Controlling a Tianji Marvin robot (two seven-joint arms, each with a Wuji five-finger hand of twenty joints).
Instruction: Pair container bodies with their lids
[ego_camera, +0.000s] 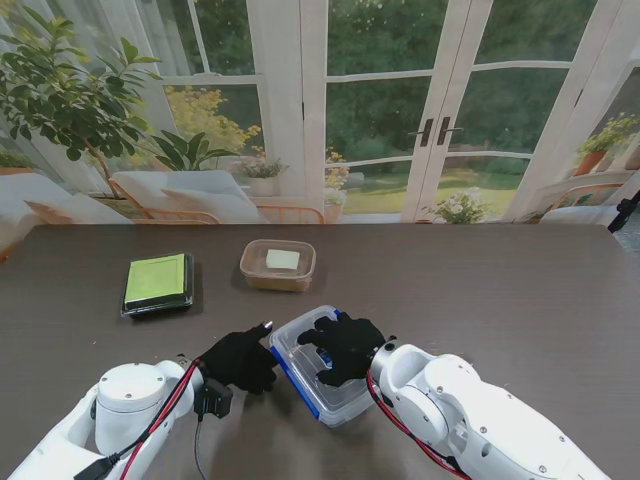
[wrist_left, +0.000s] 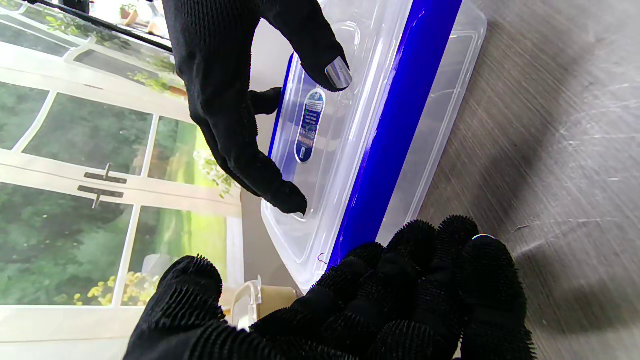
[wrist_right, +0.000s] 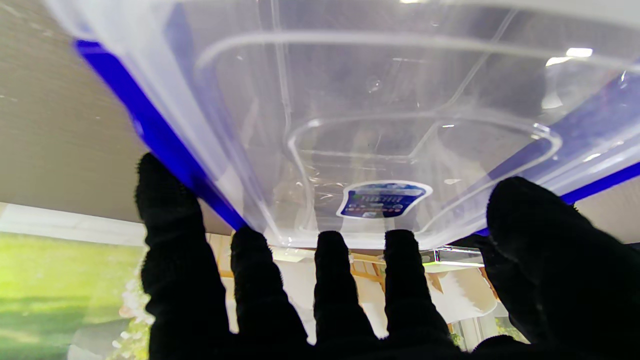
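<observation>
Nearest me on the dark wood-grain bench (ego_camera: 520, 300) sits a clear plastic container (ego_camera: 318, 372) with a blue-trimmed lid (wrist_left: 395, 125), lying askew with its long side running roughly from 11 to 5 o'clock. It is see-through all over, with a small oval blue label (wrist_right: 382, 199) and a bright blue strip along each long edge of the lid. The right hand (ego_camera: 345, 347) lies spread on top of the lid, its black-gloved fingers (wrist_right: 332, 280) splayed and pressing down rather than wrapped round anything. The left hand (ego_camera: 240, 358) is just beside the container at its 9 o'clock edge, fingers (wrist_left: 425, 280) loosely curled against the blue strip (whether they truly grip it I cannot tell). Farther off, at 12 o'clock, a tan tub (ego_camera: 278, 265) closed with a clear lid has a pale square on top. At about 10 o'clock lies a flat black tray with a green top (ego_camera: 158, 283).
</observation>
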